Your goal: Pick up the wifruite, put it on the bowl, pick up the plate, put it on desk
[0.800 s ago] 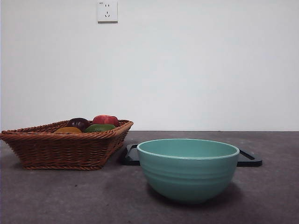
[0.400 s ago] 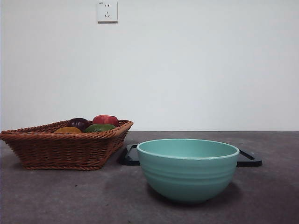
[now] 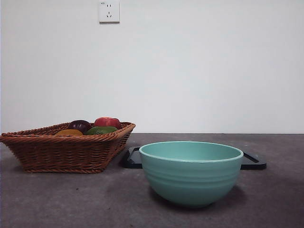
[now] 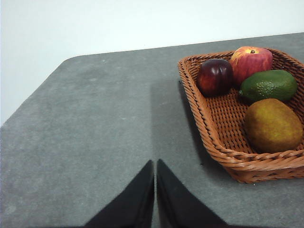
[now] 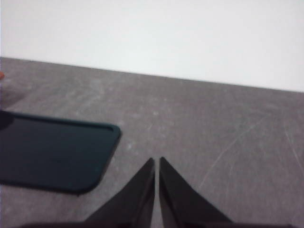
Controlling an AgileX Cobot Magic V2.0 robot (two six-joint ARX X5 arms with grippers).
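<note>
Left end effector (image 4: 155,164) hangs over bare surface (image 4: 95,133) with its two black jaws pressed together, pinching nothing; the basket (image 4: 216,142) lies near it, apart from the tips. Inside that basket the left wrist view shows four fruits: a dark purple one (image 4: 214,77), a red one (image 4: 251,62) touching it, a green one (image 4: 268,85) just beside the red one, and the wifruite (image 4: 272,125), a dull brownish-orange oval resting on the wicker floor close to the rim, next to the green fruit.

In the front view, going from the left of the frame, the basket (image 3: 66,152) sits at lower left on the surface (image 3: 71,199), with the wifruite (image 3: 69,132) only just showing above the rim, then the purple fruit (image 3: 79,125), the green fruit (image 3: 101,129) and the red fruit (image 3: 107,122) peeking over the wicker. A white wall socket (image 3: 109,11) is at the upper left. Right of the basket, a flat dark plate (image 3: 132,159) lies on the surface, mostly hidden behind the bowl (image 3: 191,173). The mint-green ribbed bowl stands upright at lower centre, nearest the camera. Whether the plate touches the basket or the bowl I cannot tell. Neither arm shows in this view.

Right end effector (image 5: 156,161) also has its jaws pressed together on nothing, over the surface (image 5: 213,137), with the plate (image 5: 52,154) near its tips at the left of that frame, not touching.
</note>
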